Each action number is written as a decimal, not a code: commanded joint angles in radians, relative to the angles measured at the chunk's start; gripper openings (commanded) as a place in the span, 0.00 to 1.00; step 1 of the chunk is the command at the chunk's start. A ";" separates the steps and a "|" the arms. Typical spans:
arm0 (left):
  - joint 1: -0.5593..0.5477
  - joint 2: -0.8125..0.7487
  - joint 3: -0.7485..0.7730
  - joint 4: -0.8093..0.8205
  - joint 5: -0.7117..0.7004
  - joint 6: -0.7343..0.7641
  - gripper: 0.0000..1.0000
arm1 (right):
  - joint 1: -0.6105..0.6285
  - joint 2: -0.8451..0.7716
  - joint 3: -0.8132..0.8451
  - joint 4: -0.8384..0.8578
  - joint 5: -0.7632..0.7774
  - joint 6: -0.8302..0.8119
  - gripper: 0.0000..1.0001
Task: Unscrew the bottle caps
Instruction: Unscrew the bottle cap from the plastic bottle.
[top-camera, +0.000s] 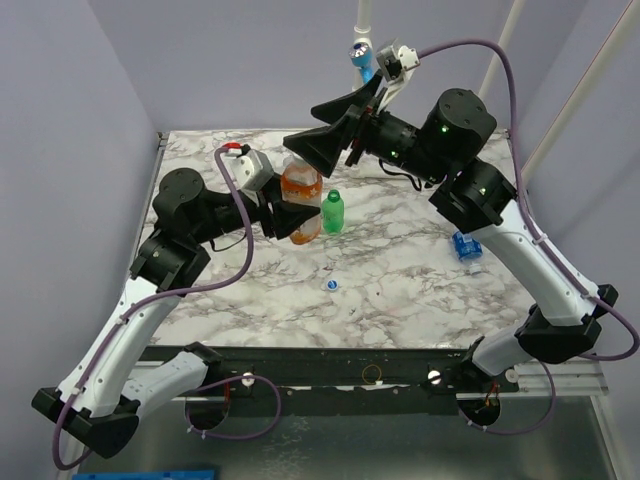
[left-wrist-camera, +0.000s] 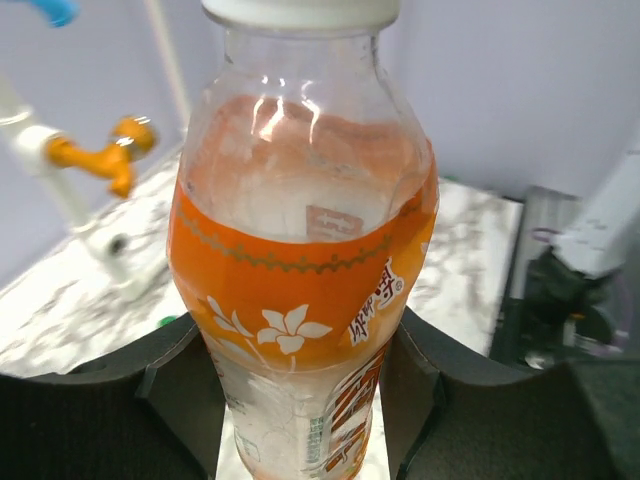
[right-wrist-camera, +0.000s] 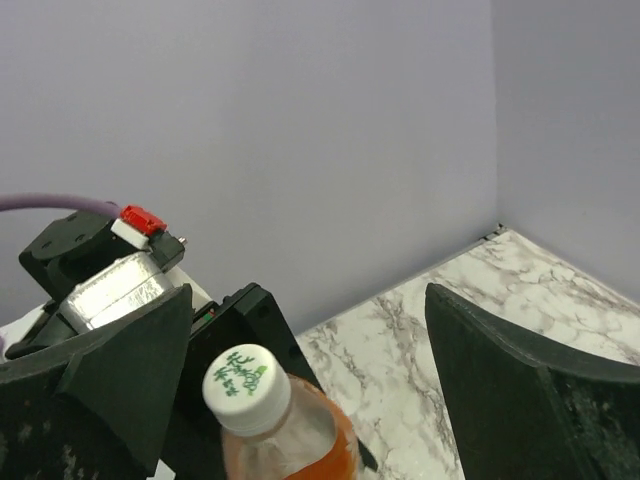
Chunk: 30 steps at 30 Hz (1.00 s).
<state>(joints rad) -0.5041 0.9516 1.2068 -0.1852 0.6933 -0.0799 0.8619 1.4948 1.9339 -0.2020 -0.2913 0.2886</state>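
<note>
My left jaws are clamped on the lower half of the orange bottle, one finger pressed to each side, holding it upright. Its white cap is on, with green print on top. My right jaws stand wide above that cap, touching neither it nor the bottle. In my right wrist view it lies between the fingers, nearer the one at 9 o'clock. On the marble tabletop, a green bottle stands just beside the orange one, at its 3 o'clock. A loose cap lies at the green bottle's 6 o'clock. A blue-labelled bottle lies well apart at 3 o'clock.
</note>
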 joint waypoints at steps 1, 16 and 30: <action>-0.001 0.011 -0.002 -0.043 -0.285 0.171 0.00 | 0.003 0.037 0.050 -0.107 0.126 0.011 1.00; -0.022 0.059 0.051 -0.116 -0.372 0.175 0.00 | 0.005 0.101 0.090 -0.151 0.143 -0.042 0.72; -0.022 0.053 0.073 -0.127 -0.273 0.103 0.00 | 0.005 0.080 0.028 -0.099 0.169 -0.058 0.10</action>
<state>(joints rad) -0.5213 1.0168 1.2350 -0.3073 0.3508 0.0639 0.8658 1.5921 1.9751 -0.3370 -0.1631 0.2420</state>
